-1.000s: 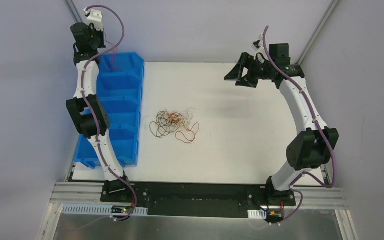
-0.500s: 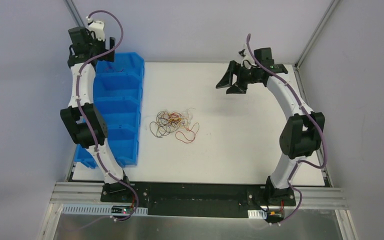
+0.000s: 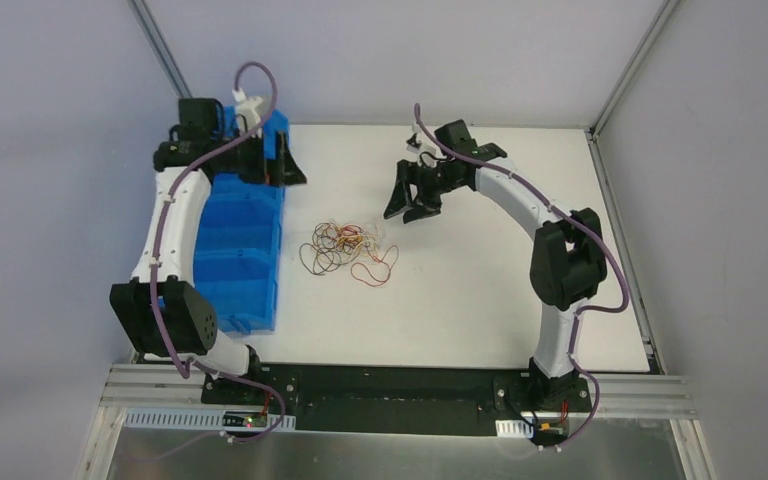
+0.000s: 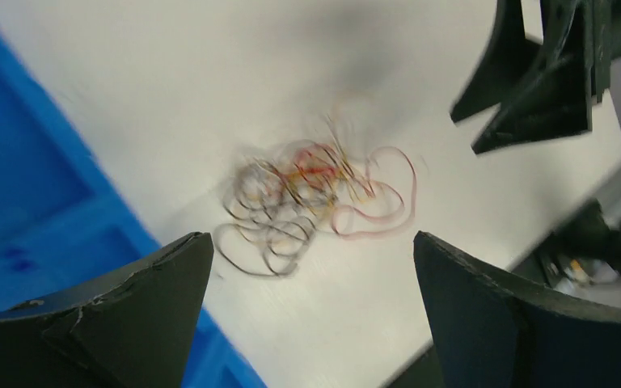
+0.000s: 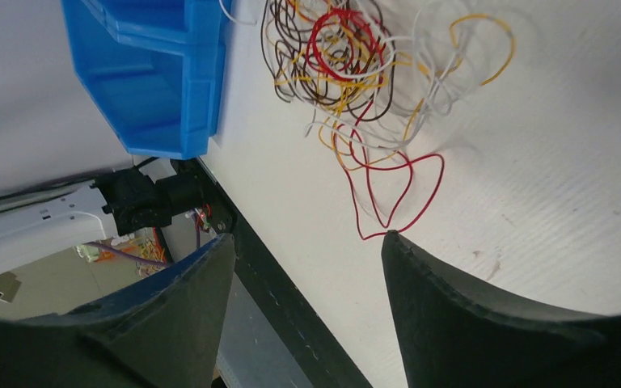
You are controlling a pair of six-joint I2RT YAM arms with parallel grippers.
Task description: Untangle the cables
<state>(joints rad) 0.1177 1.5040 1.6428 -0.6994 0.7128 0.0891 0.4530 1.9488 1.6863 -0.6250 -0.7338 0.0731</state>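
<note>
The cables (image 3: 348, 250) lie in one small tangle of thin red, orange-yellow, black and white loops on the white table (image 3: 480, 290). In the left wrist view the cables (image 4: 315, 202) look blurred. In the right wrist view the cables (image 5: 348, 73) are sharp, and a red loop trails toward the fingers. My left gripper (image 3: 282, 168) hangs open over the bins' far end, up and left of the tangle, holding nothing (image 4: 311, 238). My right gripper (image 3: 407, 205) hovers open just right of and behind the tangle, and nothing sits between its fingers (image 5: 307, 236).
A row of blue bins (image 3: 230, 250) runs along the table's left edge, close beside the cables; one bin (image 5: 154, 73) shows in the right wrist view. The right gripper (image 4: 534, 81) appears at the top right of the left wrist view.
My left arm has swung from the back left corner over the bins toward the table, and its gripper has opened. The right arm has moved left and down toward the cables, its jaws narrowing slightly.
</note>
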